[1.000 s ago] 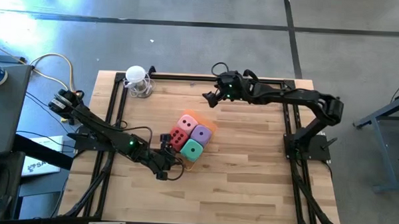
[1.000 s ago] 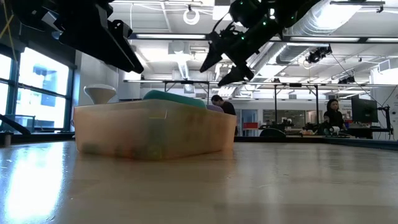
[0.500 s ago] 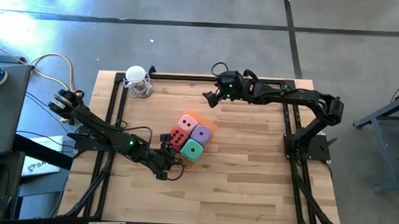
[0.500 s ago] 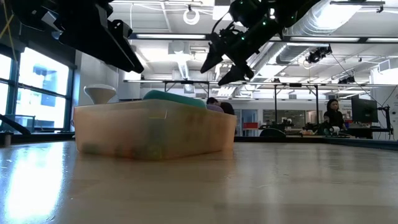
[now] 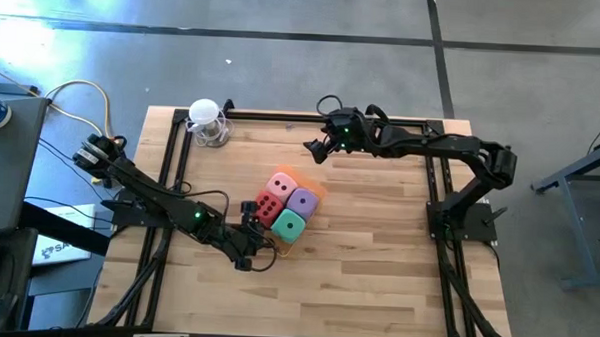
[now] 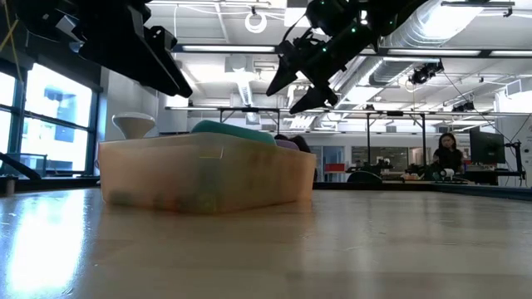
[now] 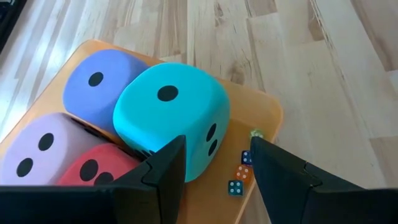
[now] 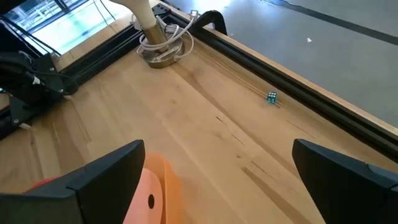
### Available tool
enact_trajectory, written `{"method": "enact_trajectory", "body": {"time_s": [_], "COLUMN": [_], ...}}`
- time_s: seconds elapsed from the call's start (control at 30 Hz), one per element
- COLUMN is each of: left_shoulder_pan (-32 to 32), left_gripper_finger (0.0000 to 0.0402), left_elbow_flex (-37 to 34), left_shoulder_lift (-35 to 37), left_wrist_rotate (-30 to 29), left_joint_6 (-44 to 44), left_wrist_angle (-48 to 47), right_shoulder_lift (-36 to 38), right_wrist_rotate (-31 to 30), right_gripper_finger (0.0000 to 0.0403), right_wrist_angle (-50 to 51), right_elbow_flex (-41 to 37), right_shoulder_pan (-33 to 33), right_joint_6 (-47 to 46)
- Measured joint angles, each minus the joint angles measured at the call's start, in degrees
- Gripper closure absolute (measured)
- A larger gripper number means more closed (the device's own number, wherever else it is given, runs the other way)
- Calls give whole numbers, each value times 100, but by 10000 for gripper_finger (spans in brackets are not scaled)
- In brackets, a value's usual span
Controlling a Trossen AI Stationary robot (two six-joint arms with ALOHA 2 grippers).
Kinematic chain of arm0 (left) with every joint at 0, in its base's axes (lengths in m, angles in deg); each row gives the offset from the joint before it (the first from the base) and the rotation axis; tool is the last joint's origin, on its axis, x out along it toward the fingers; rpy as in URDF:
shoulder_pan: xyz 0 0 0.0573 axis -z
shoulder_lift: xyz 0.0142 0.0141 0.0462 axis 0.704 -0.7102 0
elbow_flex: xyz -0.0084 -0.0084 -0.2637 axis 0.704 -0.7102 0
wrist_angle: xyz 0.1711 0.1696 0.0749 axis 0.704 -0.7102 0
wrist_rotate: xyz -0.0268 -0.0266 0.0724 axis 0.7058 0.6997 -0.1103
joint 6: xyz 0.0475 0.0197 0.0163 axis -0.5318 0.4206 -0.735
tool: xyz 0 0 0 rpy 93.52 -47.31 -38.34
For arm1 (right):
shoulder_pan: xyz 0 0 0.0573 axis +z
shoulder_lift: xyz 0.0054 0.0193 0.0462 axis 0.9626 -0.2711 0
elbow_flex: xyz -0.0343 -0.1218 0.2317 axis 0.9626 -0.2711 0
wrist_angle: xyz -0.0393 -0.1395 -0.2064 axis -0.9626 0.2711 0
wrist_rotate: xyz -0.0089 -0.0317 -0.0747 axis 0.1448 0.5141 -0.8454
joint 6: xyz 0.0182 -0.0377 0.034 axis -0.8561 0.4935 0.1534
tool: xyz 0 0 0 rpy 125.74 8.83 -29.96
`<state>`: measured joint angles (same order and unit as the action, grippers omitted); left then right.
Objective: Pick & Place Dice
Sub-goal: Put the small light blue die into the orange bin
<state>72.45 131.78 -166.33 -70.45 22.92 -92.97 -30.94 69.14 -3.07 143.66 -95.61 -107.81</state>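
The four soft dice are sitting packed together in a flat see-through orange tray near the middle of the wooden tabletop. They are cubes, so no side is longer than another. Going from the front edge of the tabletop to the back, the soft teal cube with black dots is sitting nearest. Beside it, toward the left arm, is the soft red cube with black dots. Behind the teal one is the soft purple cube with black dots, and the soft pink cube with black dots is sitting farthest back. All four are touching their neighbours. The teal cube is showing one dot on top and two dots on a side in the left wrist view.

The left gripper is hanging just at the front corner of the tray, next to the teal cube. Its fingers are partly open and holding nothing. Between them, a few tiny coloured dice are lying in the tray corner.

The right gripper is waiting far back, well apart from the tray, up above the tabletop. Its fingers are wide open and holding nothing. A small teal die is lying by the black rail at the back edge. A white lamp-like thing on a round metal base is standing at the back left corner.
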Motion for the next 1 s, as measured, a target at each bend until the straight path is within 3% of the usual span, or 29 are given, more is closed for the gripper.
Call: {"method": "enact_trajectory", "body": {"time_s": [1.0], "left_shoulder_pan": [32], "left_gripper_finger": [231], "left_elbow_flex": [0], "left_shoulder_lift": [0], "left_wrist_rotate": [31], "left_joint_6": [133], "left_wrist_angle": [2], "right_shoulder_lift": [0], "right_wrist_rotate": [22], "right_gripper_finger": [15], "right_wrist_angle": [-44], "right_elbow_flex": [-2], "right_shoulder_pan": [-49], "right_joint_6": [-21]}}
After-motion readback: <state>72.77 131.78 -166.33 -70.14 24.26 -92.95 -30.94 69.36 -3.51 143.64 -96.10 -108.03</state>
